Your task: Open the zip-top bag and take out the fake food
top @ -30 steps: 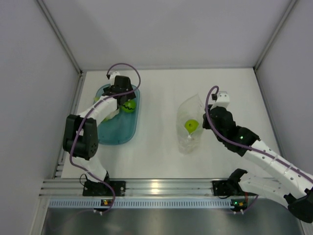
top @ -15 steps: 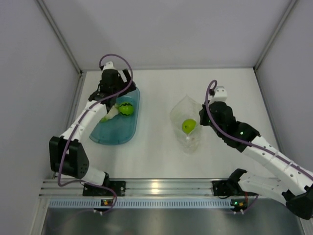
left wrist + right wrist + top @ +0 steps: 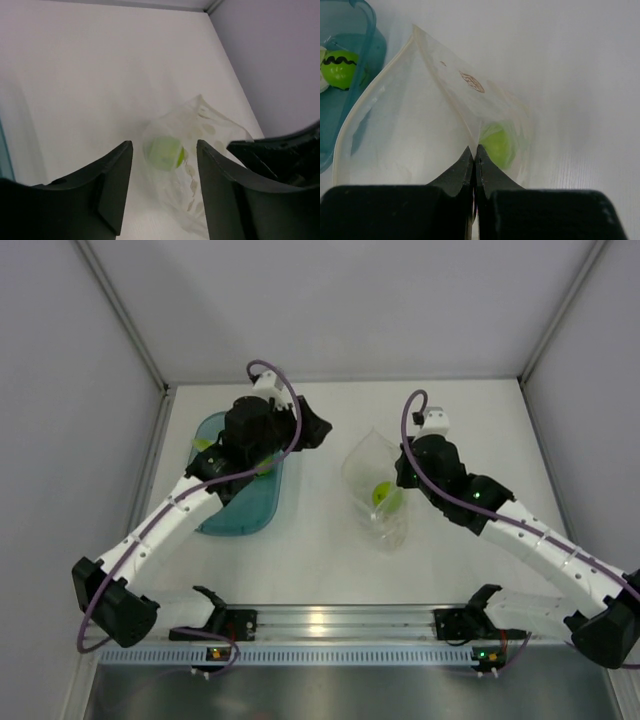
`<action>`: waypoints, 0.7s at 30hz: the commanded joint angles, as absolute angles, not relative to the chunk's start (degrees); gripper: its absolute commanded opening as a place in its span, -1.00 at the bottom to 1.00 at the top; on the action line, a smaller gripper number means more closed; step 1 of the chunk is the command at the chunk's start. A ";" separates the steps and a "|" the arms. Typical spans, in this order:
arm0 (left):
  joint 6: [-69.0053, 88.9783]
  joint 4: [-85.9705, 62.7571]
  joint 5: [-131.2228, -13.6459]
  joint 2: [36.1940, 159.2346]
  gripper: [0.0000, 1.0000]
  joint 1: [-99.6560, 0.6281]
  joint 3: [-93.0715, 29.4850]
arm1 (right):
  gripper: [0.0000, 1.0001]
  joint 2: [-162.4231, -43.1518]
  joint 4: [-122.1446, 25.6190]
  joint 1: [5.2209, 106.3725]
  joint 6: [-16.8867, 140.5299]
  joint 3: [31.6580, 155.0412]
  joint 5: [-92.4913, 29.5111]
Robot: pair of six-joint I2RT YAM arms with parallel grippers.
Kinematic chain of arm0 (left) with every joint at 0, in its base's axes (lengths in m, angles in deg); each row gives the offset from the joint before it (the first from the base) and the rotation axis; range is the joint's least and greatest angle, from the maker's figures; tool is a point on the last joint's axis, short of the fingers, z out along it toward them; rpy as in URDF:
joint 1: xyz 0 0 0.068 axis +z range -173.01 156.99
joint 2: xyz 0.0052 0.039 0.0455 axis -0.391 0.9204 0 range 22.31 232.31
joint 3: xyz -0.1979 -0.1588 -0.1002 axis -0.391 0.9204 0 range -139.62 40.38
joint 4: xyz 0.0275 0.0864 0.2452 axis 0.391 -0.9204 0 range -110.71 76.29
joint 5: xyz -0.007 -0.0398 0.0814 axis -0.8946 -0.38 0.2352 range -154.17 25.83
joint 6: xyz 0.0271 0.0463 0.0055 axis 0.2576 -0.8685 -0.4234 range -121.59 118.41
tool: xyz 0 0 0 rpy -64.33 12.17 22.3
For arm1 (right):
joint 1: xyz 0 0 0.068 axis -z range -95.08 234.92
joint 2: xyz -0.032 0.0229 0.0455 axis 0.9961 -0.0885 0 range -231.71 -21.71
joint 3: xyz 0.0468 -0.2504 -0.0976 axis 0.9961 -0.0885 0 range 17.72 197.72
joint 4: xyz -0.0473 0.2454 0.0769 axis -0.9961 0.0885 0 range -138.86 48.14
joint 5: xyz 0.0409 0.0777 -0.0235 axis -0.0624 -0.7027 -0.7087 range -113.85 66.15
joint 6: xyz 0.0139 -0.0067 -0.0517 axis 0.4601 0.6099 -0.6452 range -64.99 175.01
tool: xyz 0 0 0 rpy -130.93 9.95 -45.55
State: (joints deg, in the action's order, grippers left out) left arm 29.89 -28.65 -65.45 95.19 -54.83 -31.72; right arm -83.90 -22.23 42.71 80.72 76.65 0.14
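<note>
Teal tub (image 3: 240,512) on white table (image 3: 320,565)

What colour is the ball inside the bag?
Plain lime green, no stripes; the right wrist view shows the ball best inside the bag.

Open zip-top bag (image 3: 364,466), lime ball (image 3: 384,494) inside

The lime-green ball (image 3: 163,152) looks blurred through the zip-top bag (image 3: 210,130).
</note>
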 commanded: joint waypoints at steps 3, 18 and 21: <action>32.50 -19.80 -62.87 93.15 -0.12 -64.82 -30.91 | -1.00 -84.20 -24.16 42.65 82.52 80.21 -0.64; 28.65 -5.81 -70.58 107.47 -0.79 -74.43 -28.89 | -1.00 -81.91 -25.83 42.47 84.19 79.33 -2.84; 26.97 -3.87 -72.17 110.46 -0.89 -74.96 -27.74 | -1.00 -80.86 -27.41 42.47 84.54 78.19 -3.45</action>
State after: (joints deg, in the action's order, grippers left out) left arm 29.72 -10.73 -68.88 108.98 -74.26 -28.79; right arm -83.24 -22.90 42.71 83.52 77.11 -2.55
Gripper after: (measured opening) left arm 0.066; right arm 0.006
